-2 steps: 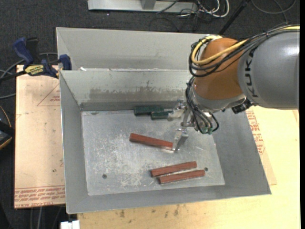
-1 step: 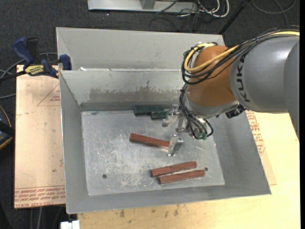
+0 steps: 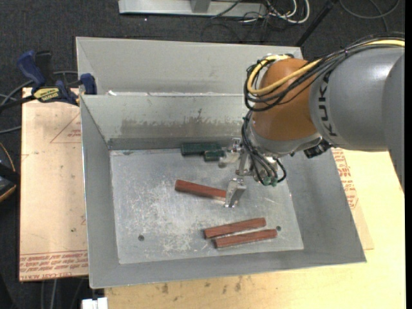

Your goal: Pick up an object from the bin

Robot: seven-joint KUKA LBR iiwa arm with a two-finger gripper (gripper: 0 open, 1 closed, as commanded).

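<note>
My gripper point(image 3: 233, 197) hangs low over the middle of the bin floor, its tip at the right end of a red-brown flat stick point(image 3: 198, 188) that lies slanted there. Whether it touches the stick I cannot tell. A dark green oblong block point(image 3: 200, 150) rests by the back wall, just left of the gripper's body. Two more red-brown sticks point(image 3: 235, 228) point(image 3: 246, 238) lie side by side toward the front, below the gripper.
The arm with its orange cover and cables reaches in from the right over the bin's right back part. The left half of the floor is bare scratched metal.
</note>
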